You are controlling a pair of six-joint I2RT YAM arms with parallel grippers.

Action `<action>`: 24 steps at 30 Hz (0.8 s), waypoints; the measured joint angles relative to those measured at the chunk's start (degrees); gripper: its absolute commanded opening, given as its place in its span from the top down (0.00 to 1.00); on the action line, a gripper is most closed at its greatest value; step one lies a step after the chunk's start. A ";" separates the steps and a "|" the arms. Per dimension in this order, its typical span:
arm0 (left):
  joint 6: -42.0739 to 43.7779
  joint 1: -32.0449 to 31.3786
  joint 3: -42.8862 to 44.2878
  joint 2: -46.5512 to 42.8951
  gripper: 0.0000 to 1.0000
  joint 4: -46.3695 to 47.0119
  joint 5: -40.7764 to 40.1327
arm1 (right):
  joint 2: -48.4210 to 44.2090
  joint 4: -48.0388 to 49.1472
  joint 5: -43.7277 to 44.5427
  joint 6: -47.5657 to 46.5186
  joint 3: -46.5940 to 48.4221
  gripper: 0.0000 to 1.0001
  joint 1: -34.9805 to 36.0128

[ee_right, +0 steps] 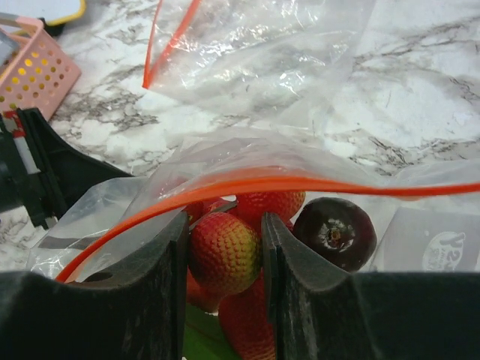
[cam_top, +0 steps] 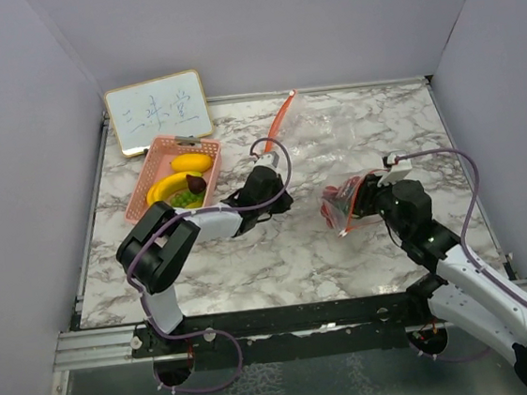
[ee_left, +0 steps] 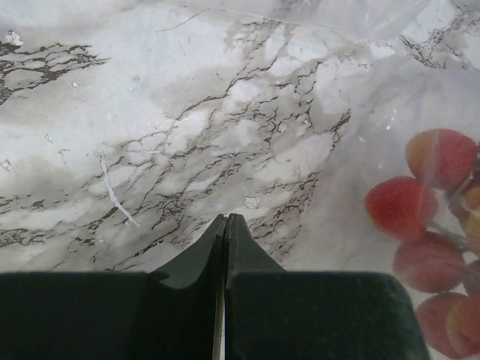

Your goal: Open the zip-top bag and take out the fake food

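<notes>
Bare table [cam_top: 279,252] lies ahead of the left gripper [ee_left: 226,219], between the pink basket [cam_top: 139,199] and loose bag [ee_right: 255,52].

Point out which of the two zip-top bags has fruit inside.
The bag at the right gripper: red berries and a dark purple piece sit under its orange zip strip. The other bag, farther back, lies flat and empty.

In my right gripper [ee_right: 225,225], between the jaws and touching both, sits the berry cluster [ee_right: 223,259], in the zip-top bag [ee_right: 247,161]. A round piece [ee_right: 335,232] lies just right of them. Ahead lies a second bag [ee_right: 255,52]; far ahead-left, the basket [ee_right: 34,75]. My left gripper [ee_left: 226,221] hangs over the table [ee_left: 150,112], jaws together, berries to their right.
</notes>
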 measured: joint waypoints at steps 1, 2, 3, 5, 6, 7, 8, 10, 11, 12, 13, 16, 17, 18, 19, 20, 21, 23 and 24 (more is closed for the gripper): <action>-0.33 0.57 -0.02 0.00 1.00 0.09 0.61 | 0.20 -0.92 0.28 0.02 0.20 0.99 0.00; -1.05 1.33 -0.42 0.00 1.00 1.05 2.16 | 0.37 -1.73 0.44 0.02 0.44 0.99 0.00; -1.99 2.34 -1.11 -0.02 0.96 2.58 3.74 | 0.59 -2.23 0.52 0.02 0.63 0.99 0.00; -4.13 4.87 -3.23 -0.07 0.80 5.90 6.64 | 1.22 -2.43 0.52 0.13 0.87 0.99 0.00; -4.96 5.77 -4.04 -0.07 0.71 6.84 7.98 | 1.51 -2.43 0.52 0.15 1.01 0.99 0.00; -6.01 6.93 -4.79 -0.07 0.61 7.34 8.92 | 1.99 -2.43 0.52 0.17 1.22 0.99 0.00; -6.99 7.82 -5.51 -0.07 0.53 7.85 9.51 | 2.29 -2.40 0.52 0.17 1.38 0.99 0.00; -8.57 8.11 -6.60 -0.15 0.38 8.81 9.99 | 3.04 -2.38 0.52 0.15 1.62 0.99 0.00; -9.20 7.96 -7.34 -0.35 0.32 9.51 10.14 | 3.28 -2.36 0.52 0.15 1.62 0.99 0.00; -9.70 7.78 -8.04 -0.59 0.26 9.84 10.27 | 3.56 -2.38 0.52 0.15 1.62 0.99 0.00; -10.21 7.50 -8.94 -0.96 0.23 10.45 10.43 | 3.76 -2.38 0.52 0.15 1.62 0.99 0.00; -11.28 6.60 -10.43 -2.14 0.21 12.83 10.99 | 3.91 -2.32 0.50 0.15 1.62 0.99 0.00; -11.50 6.34 -10.71 -2.29 0.21 13.70 11.45 | 4.00 -2.21 0.50 0.15 1.62 0.99 0.00; -11.91 6.08 -11.15 -2.36 0.21 15.02 11.82 | 4.20 -1.99 0.50 0.15 1.62 0.99 0.00; -12.33 5.86 -11.63 -2.36 0.21 16.46 12.35 | 4.46 -1.90 0.50 0.17 1.62 0.99 0.00; -12.92 5.77 -12.17 -2.36 0.21 17.68 12.96 | 4.76 -1.86 0.50 0.17 1.62 0.99 0.00; -13.55 5.57 -12.79 -2.36 0.20 19.02 13.66 | 5.16 -1.86 0.50 0.17 1.62 0.99 0.00; -14.99 5.46 -13.62 -2.34 0.20 20.94 14.91 | 5.66 -1.88 0.50 0.20 1.62 0.99 0.00; -15.69 5.46 -13.79 -2.27 0.20 21.57 15.28 | 5.75 -1.88 0.50 0.20 1.62 0.99 0.00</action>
